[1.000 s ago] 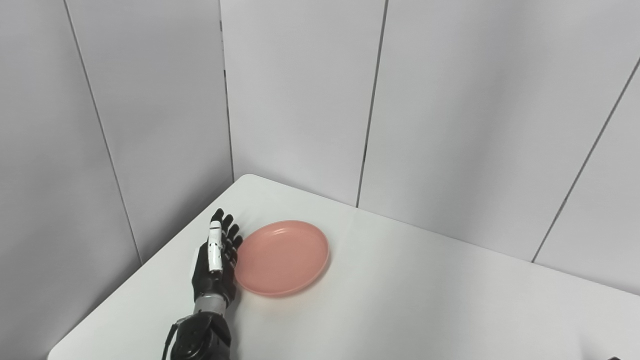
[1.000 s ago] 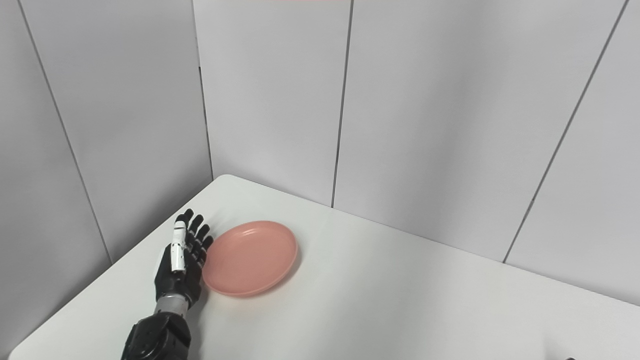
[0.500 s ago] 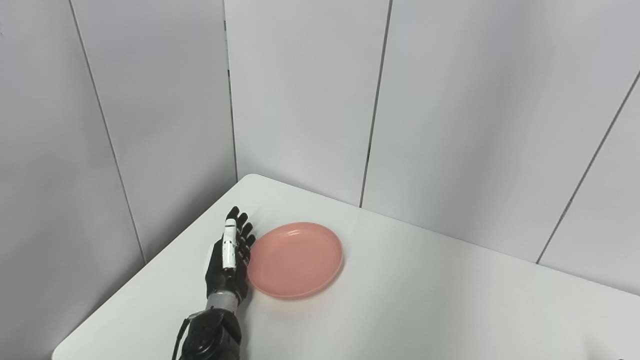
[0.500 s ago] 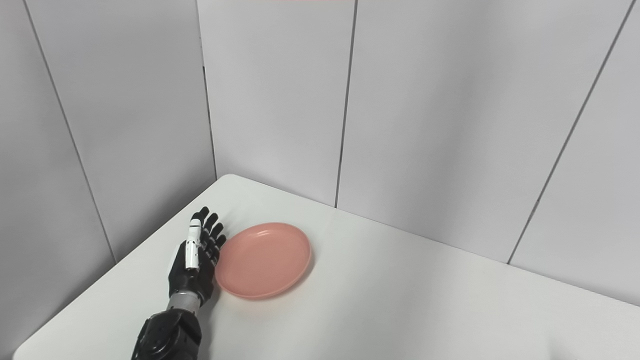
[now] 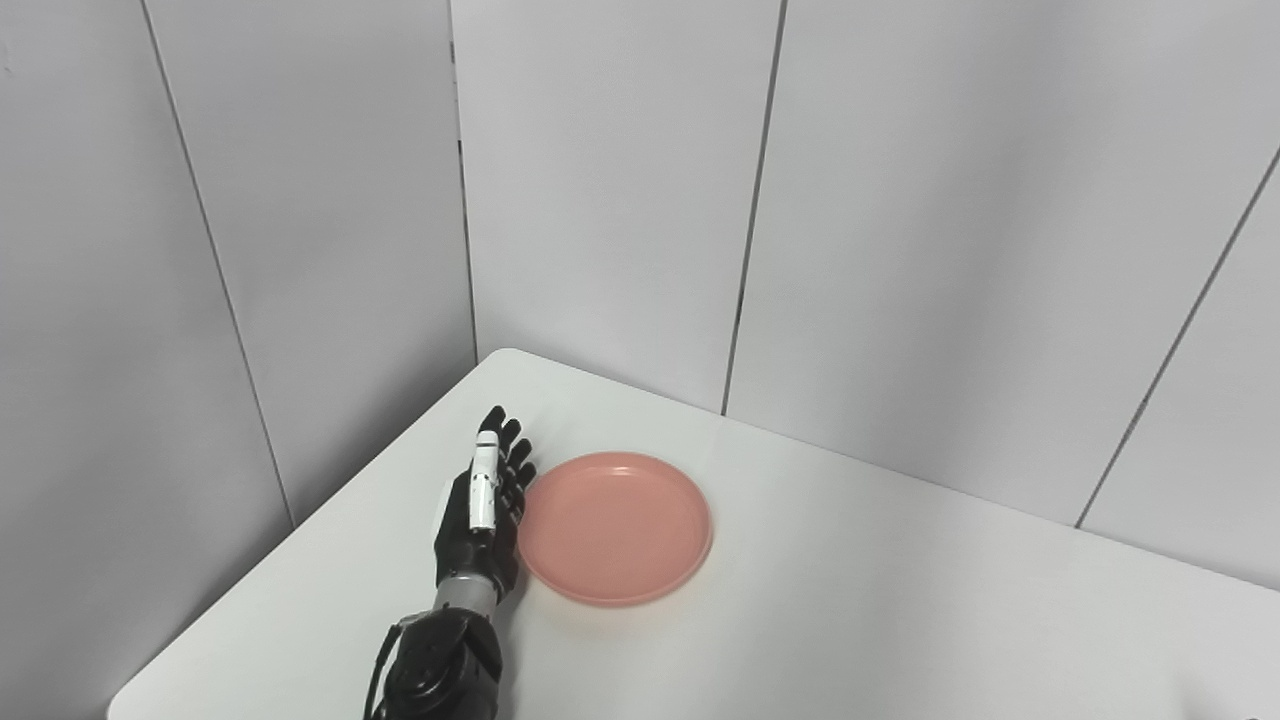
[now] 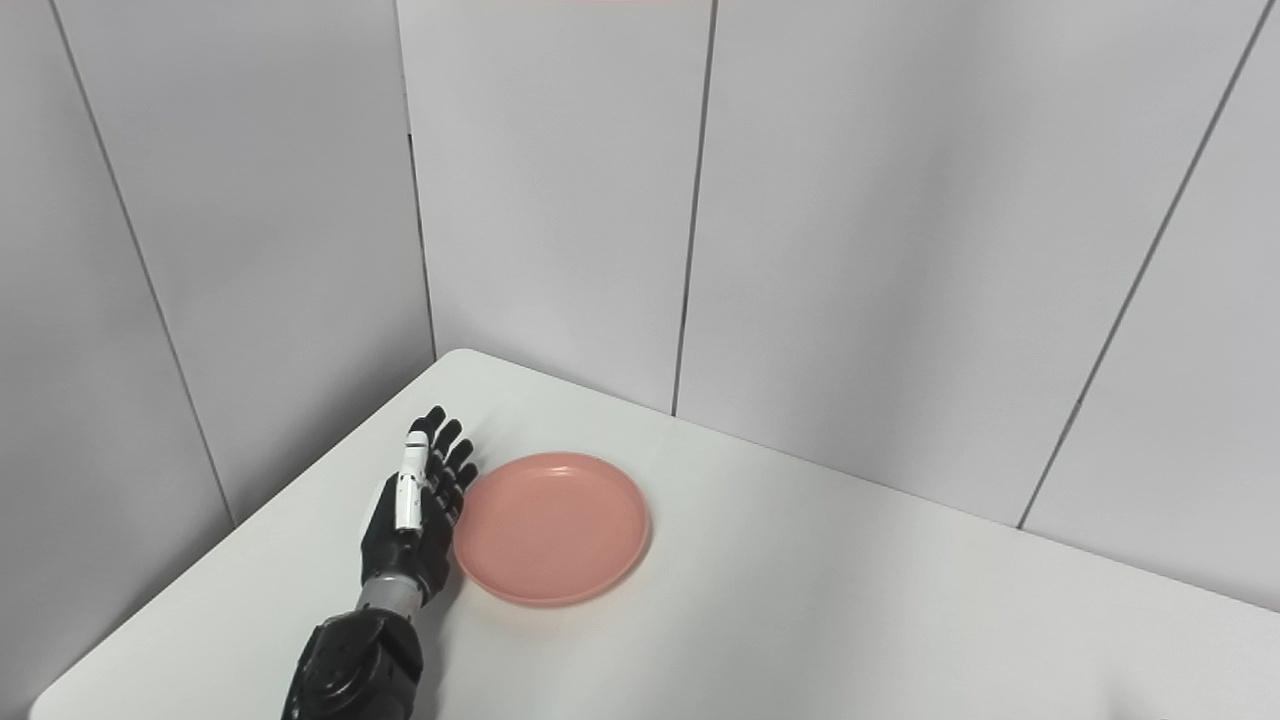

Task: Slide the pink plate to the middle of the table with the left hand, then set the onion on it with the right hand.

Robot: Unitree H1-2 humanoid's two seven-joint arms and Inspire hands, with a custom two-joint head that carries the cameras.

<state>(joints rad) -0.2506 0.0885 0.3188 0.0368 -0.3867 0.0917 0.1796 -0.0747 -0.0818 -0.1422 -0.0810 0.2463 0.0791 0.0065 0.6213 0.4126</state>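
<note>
Left hand (image 5: 482, 520) is flat on edge beside the plate (image 5: 616, 527), fingers (image 5: 497, 440) stretched straight and held together, pointing up toward twelve o'clock and the far corner of the table (image 5: 850, 600). It grasps nothing: the palm side faces the plate and sits right against the rim at the plate's nine o'clock, so close that I can't say for sure whether they touch or a sliver of white shows between them. A white strip runs along the upper edge of the hand, the rest is black, and the dark forearm (image 5: 440, 665) comes up from the bottom edge at six o'clock.

The plate is pink, round, shallow and bare inside, lying level on the white table. It sits toward the table's left part, with the far corner at about eleven o'clock from it and a wide run of white tabletop off at its three o'clock.

Grey wall panels (image 5: 600, 180) stand behind the table on two sides.

The right hand is out of both views, and the onion does not show in either one
</note>
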